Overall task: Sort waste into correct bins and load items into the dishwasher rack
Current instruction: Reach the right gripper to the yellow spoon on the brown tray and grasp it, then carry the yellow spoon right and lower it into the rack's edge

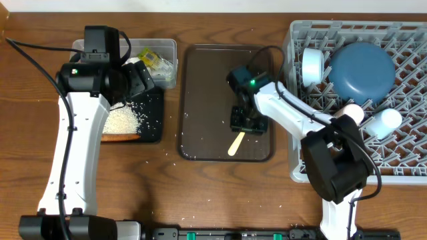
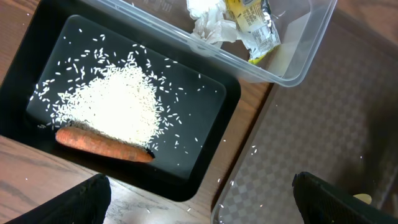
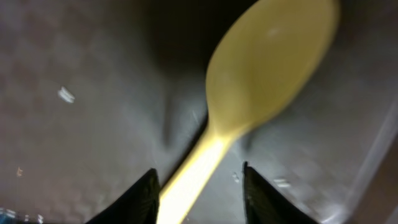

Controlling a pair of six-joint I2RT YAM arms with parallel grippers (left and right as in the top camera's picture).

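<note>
The pale yellow spoon (image 1: 236,143) (image 3: 267,68) lies on the brown serving tray (image 1: 207,87). My right gripper (image 1: 245,123) (image 3: 199,186) is open, its fingers straddling the spoon's handle close above the tray. My left gripper (image 1: 143,80) (image 2: 199,202) is open and empty, hovering over the far edge of the black tray (image 1: 152,127) (image 2: 205,118). That tray holds a rice pile (image 2: 118,106) and the orange piece (image 2: 102,144). The clear tub (image 1: 167,47) (image 2: 286,68) holds the tissue (image 2: 208,18) and wrapper (image 2: 252,25).
The grey rack (image 1: 400,160) at right holds the blue plate (image 1: 362,72), white bowl (image 1: 311,67), and two cups (image 1: 353,113) (image 1: 383,121). Loose rice grains lie scattered on the wooden table and on the brown tray (image 2: 311,137).
</note>
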